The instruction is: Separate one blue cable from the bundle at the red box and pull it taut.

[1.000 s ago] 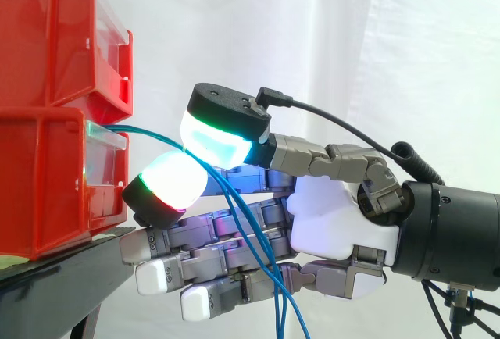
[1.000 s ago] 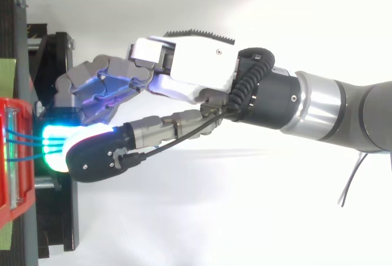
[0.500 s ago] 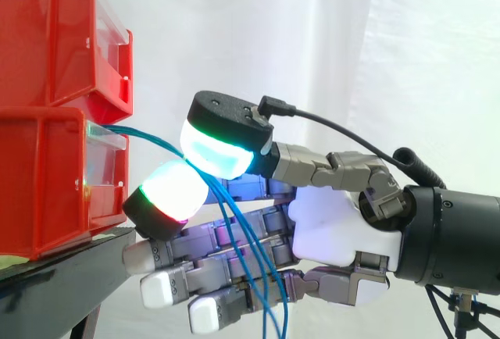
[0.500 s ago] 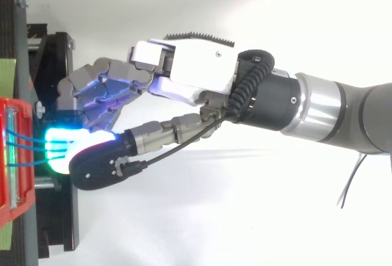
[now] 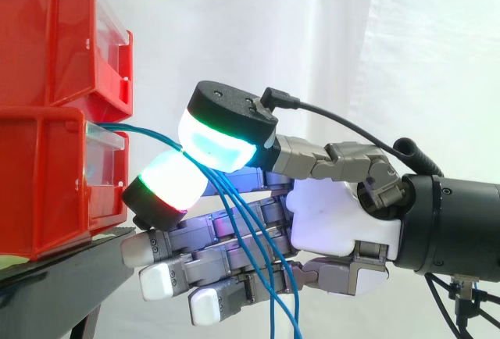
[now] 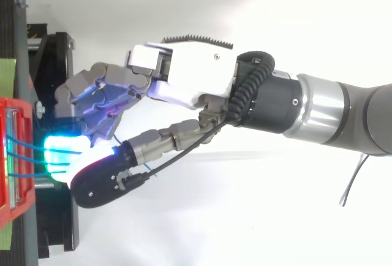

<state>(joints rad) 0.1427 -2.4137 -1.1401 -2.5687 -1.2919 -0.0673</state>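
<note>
Thin blue cables [image 5: 148, 132] leave the lower red box [image 5: 47, 183] front, then droop; the hand [image 5: 336, 214] pinches them between two glowing pads [image 5: 168, 187].

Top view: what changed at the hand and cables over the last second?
The hand's thumb swung toward the view's bottom edge, and the blue cables between the red bin and the pads fanned wider apart. They are still pinched between the two glowing pads. The bin and black stand have not moved.
</note>
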